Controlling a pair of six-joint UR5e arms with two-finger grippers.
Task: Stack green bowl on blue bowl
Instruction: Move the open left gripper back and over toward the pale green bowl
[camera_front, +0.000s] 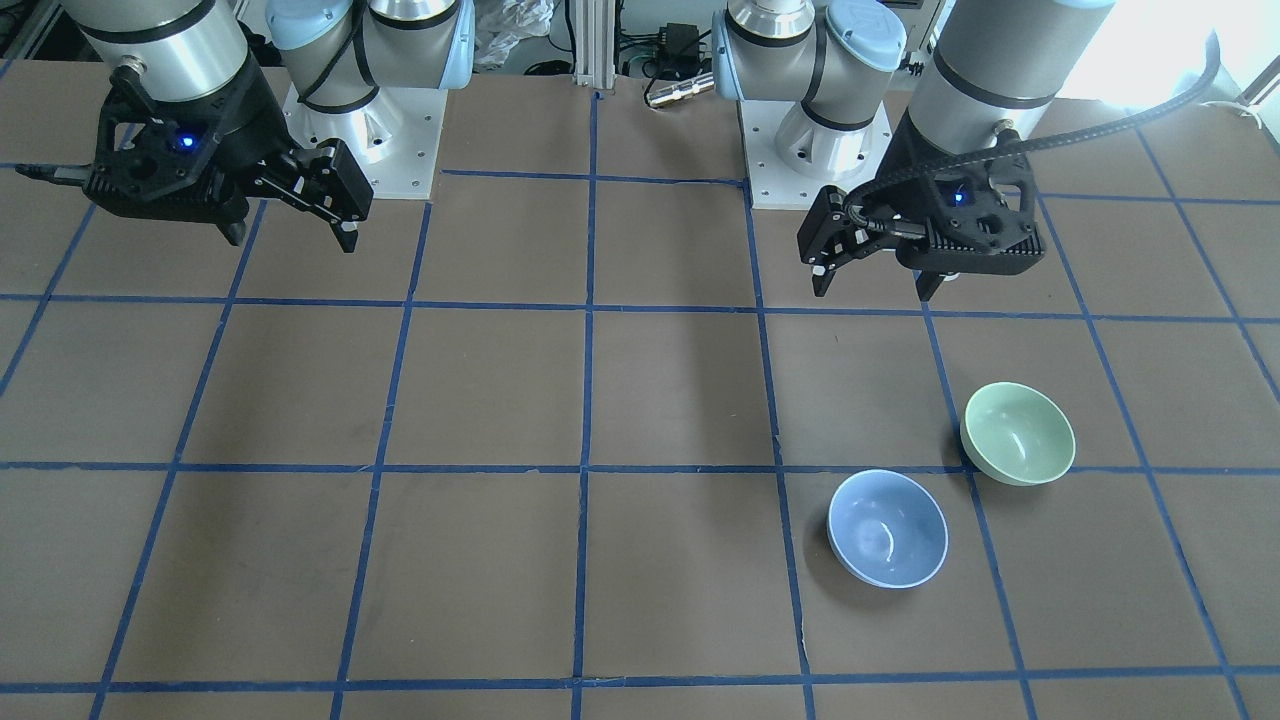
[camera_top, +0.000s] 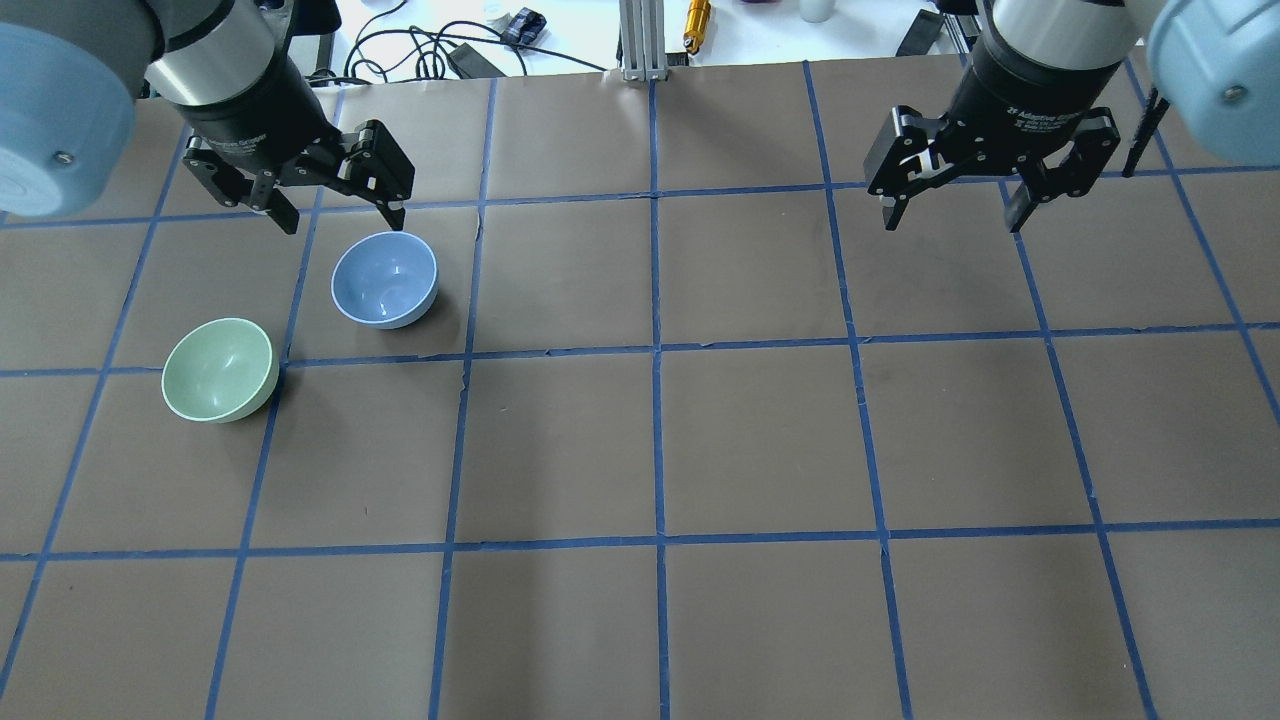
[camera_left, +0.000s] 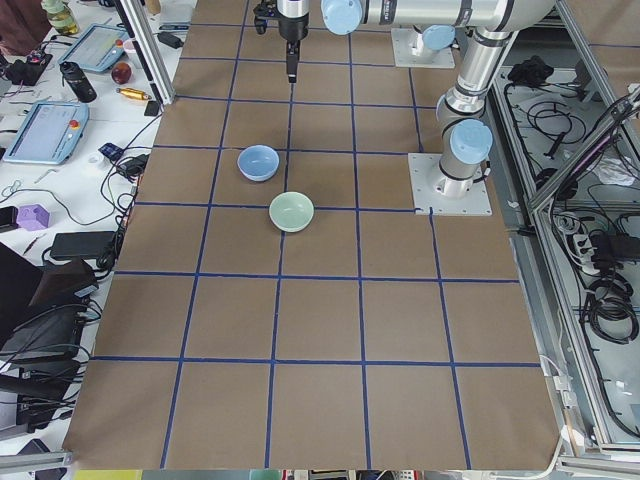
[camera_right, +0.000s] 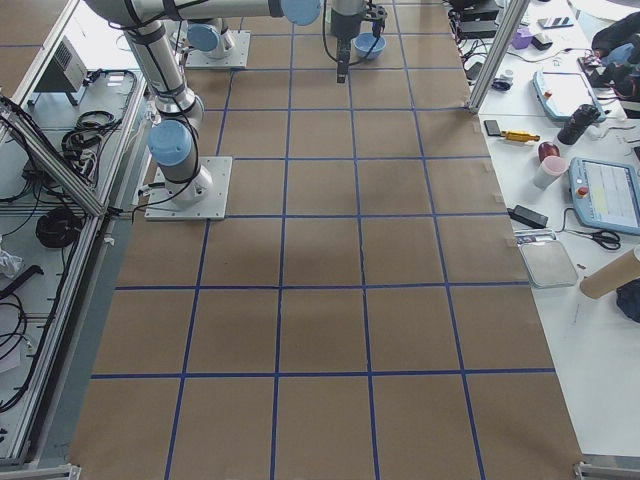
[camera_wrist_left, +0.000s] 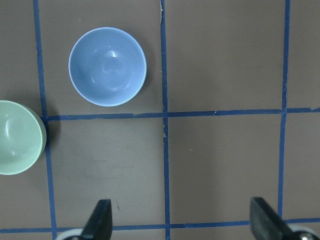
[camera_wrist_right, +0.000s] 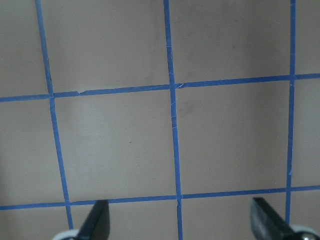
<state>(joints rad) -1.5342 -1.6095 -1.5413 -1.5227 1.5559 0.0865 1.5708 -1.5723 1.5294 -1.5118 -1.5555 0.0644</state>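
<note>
The green bowl (camera_top: 220, 369) stands upright on the table on my left side; it also shows in the front view (camera_front: 1017, 433) and at the left edge of the left wrist view (camera_wrist_left: 17, 137). The blue bowl (camera_top: 385, 279) stands upright beside it, a small gap apart, farther out from me (camera_front: 887, 527) (camera_wrist_left: 107, 66). My left gripper (camera_top: 343, 222) is open and empty, raised above the table near the blue bowl and touching neither bowl (camera_front: 872, 288). My right gripper (camera_top: 952, 222) is open and empty, raised over bare table far to the right (camera_front: 292, 240).
The brown table (camera_top: 760, 440) is marked with a blue tape grid. Both arm bases (camera_front: 835, 140) stand at my edge of it. An aluminium post (camera_top: 640, 45), cables and a yellow tool (camera_top: 697, 18) lie beyond the far edge.
</note>
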